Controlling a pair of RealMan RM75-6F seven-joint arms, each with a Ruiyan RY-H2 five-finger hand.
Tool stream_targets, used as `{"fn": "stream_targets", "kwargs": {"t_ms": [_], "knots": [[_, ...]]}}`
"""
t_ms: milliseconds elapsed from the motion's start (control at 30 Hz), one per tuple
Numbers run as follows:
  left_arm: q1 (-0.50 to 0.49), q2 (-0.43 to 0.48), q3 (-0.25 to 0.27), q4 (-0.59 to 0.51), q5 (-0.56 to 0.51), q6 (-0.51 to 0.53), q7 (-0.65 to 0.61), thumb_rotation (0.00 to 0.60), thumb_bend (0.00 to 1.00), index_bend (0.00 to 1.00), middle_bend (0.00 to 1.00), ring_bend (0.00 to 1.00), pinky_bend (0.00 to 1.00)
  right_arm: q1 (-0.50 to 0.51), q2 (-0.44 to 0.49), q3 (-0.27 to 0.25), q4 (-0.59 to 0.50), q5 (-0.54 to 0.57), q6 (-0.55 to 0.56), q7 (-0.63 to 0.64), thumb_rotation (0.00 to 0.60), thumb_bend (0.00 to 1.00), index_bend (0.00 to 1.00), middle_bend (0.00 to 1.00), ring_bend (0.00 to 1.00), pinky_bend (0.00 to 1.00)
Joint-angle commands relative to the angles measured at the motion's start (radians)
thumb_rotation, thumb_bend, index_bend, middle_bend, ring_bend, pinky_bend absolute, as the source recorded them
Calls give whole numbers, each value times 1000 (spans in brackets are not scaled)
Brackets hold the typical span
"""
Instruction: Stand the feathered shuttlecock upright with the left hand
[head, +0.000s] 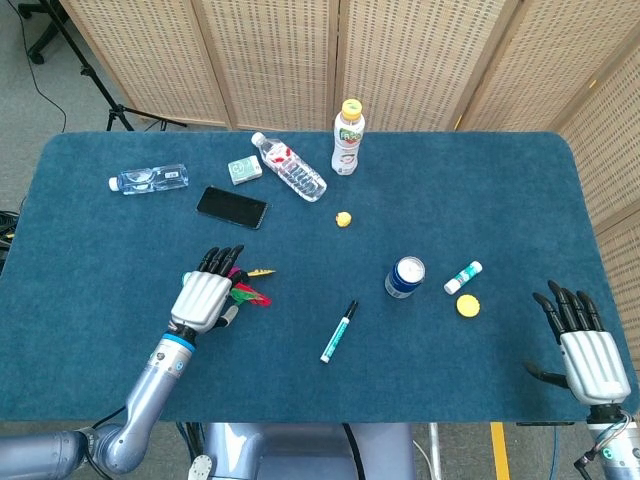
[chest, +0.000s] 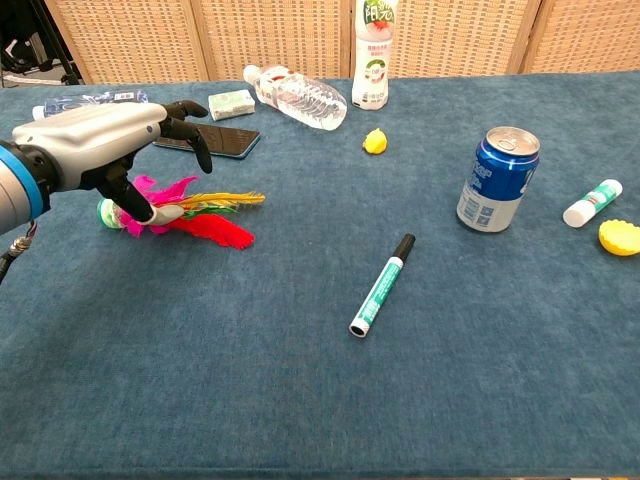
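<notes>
The feathered shuttlecock (chest: 205, 214) lies on its side on the blue table, its green base (chest: 107, 211) to the left and its pink, yellow and red feathers pointing right. My left hand (chest: 110, 143) hovers just above its base end with the fingers spread and the thumb reaching down beside the feathers. In the head view the left hand (head: 205, 296) covers most of the shuttlecock (head: 252, 292). Nothing is gripped. My right hand (head: 582, 348) hovers open at the table's front right corner, holding nothing.
A black phone (chest: 206, 139) and a small box (chest: 231, 103) lie just behind the shuttlecock. Two water bottles (head: 288, 167) (head: 148, 179) lie on their sides, and a drink bottle (head: 347, 138) stands at the back. A marker (chest: 382, 285), blue can (chest: 497, 179), glue stick (chest: 592, 203) and yellow bits sit rightward.
</notes>
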Motion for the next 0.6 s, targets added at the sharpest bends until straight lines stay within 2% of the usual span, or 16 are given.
{"fn": "stream_targets", "kwargs": {"t_ms": [33, 600], "knots": [[-13, -29, -8, 36, -16, 6, -1, 600, 326, 377, 0, 0, 0, -1, 1, -1, 2, -10, 7, 9, 600, 40, 104, 0, 0, 0], [-49, -104, 7, 79, -42, 22, 34, 600, 331, 406, 0, 0, 0, -4, 1, -5, 23, -38, 35, 49, 600, 39, 104, 0, 0, 0]]}}
